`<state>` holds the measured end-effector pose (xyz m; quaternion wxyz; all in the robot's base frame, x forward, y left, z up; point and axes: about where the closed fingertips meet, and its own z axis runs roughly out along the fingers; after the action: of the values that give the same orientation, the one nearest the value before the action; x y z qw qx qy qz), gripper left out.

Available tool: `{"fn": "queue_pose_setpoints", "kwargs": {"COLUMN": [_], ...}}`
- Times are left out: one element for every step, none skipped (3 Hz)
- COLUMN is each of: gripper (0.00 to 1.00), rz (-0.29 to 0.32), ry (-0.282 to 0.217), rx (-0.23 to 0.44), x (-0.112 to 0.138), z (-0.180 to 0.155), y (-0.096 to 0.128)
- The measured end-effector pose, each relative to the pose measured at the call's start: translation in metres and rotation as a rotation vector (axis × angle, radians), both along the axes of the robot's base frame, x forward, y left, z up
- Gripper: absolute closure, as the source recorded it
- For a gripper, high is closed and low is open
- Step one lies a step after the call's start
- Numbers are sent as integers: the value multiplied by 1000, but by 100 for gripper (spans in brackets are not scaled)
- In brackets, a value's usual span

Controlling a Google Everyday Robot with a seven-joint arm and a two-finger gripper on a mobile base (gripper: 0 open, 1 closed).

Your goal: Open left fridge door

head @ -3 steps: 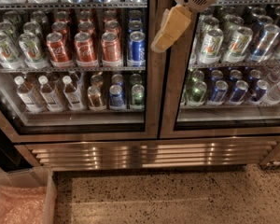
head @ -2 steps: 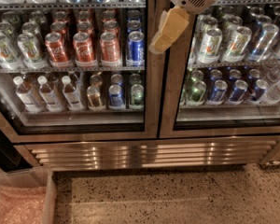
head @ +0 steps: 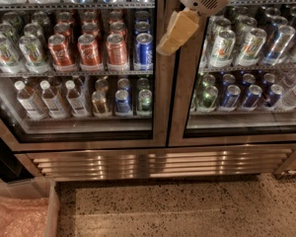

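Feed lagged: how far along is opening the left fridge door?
Done: the pincer hangs where the doors meet, by the right edge of the left fridge door. In hand: no grip on it shows. Left: the door looks shut, flush with the right door, so the pull remains.

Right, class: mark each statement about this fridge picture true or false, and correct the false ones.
1. The left fridge door is shut. True.
2. The gripper is low down near the floor. False: it is high up, in front of the steel frame where the two doors meet.
3. The red cans stand behind the left fridge door's glass. True.
4. The clear bin sits at the lower right. False: it is on the floor at the lower left.
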<state>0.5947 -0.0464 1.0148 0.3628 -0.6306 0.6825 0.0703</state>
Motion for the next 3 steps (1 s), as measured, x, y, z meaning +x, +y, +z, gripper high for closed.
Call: {"fn": "queue_pose_setpoints", "kwargs": {"gripper": [41, 64, 88], "rz": [0, 0, 0], "ry": [0, 0, 0], "rx": [0, 0, 0], "x": [0, 0, 0], "z": [0, 0, 0], "y": [0, 0, 0]}}
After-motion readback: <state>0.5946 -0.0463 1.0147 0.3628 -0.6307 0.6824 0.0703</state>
